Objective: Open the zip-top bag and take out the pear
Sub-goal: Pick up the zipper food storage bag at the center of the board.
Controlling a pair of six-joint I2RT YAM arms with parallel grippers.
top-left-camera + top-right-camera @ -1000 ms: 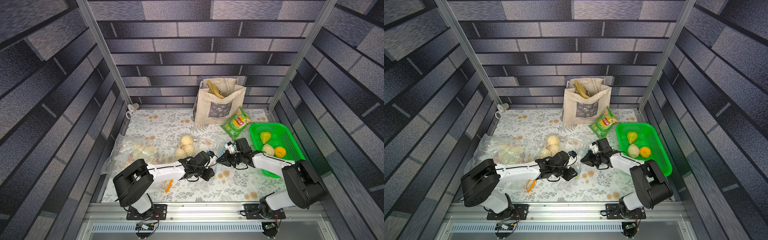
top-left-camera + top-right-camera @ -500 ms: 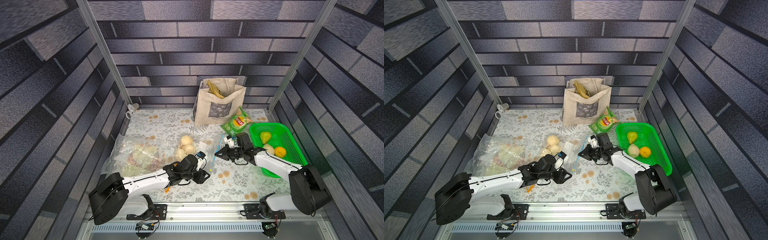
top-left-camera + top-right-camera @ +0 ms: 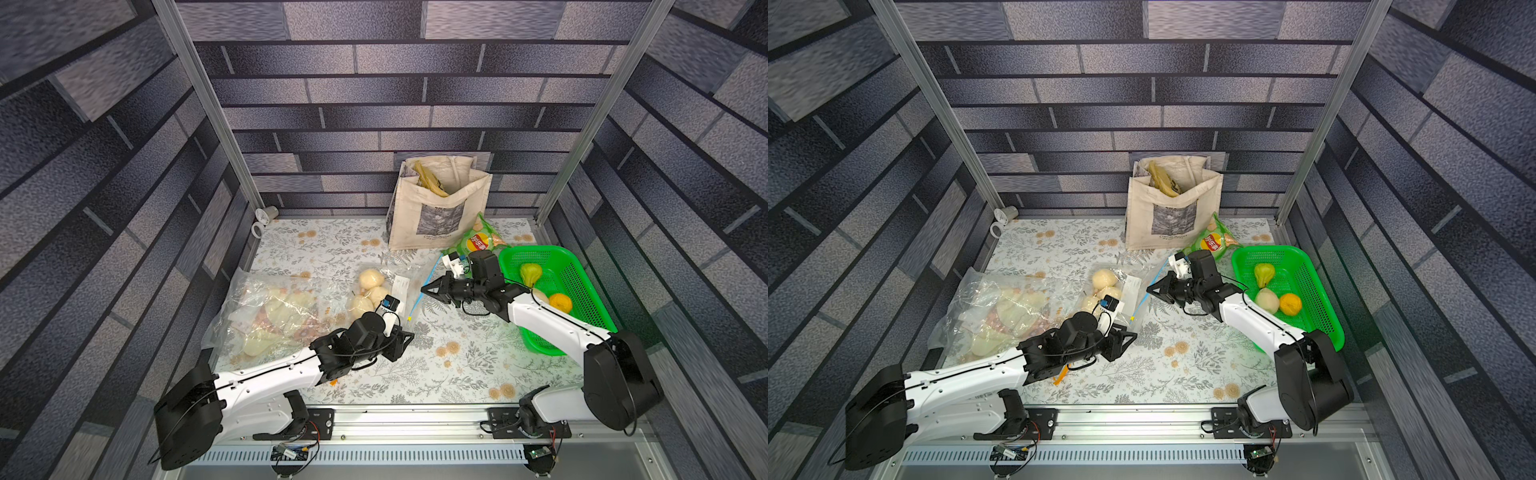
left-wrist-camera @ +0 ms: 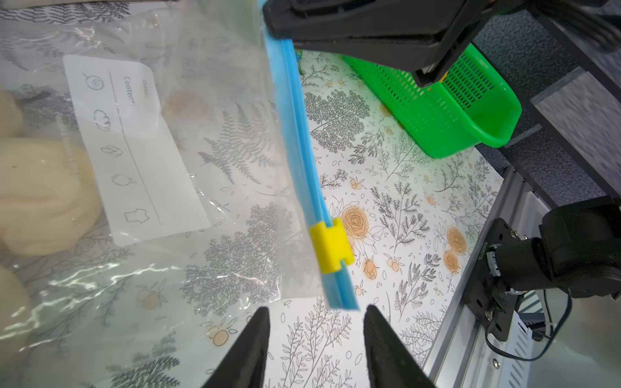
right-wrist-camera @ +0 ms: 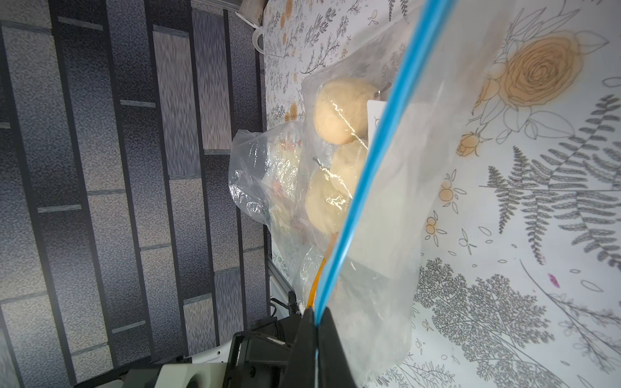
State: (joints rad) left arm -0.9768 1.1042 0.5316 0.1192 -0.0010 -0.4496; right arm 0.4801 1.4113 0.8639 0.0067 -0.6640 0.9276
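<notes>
A green basket (image 3: pixel 582 286) sits at 3 o'clock of the zip-top bag (image 3: pixel 399 291), a plastic sack (image 3: pixel 266 303) at 9. The right jaws are clamped on its blue zip strip (image 4: pixel 295 127). The left jaws stand apart just short of the yellow slider (image 4: pixel 331 245) — pears (image 3: pixel 370 278) inside.

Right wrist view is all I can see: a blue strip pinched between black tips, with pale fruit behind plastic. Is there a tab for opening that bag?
Observer: Yes. The left wrist view shows a yellow slider on the blue zip strip, near the end opposite the right gripper.
Visitor: Is anything holding that slider?
Observer: No. The left gripper is open. The strip's loose end lies just ahead of its tips and is not clamped.
Visitor: Is there any fruit outside the bag?
Observer: Yes. In both top views a green basket holds a green pear and an orange.
</notes>
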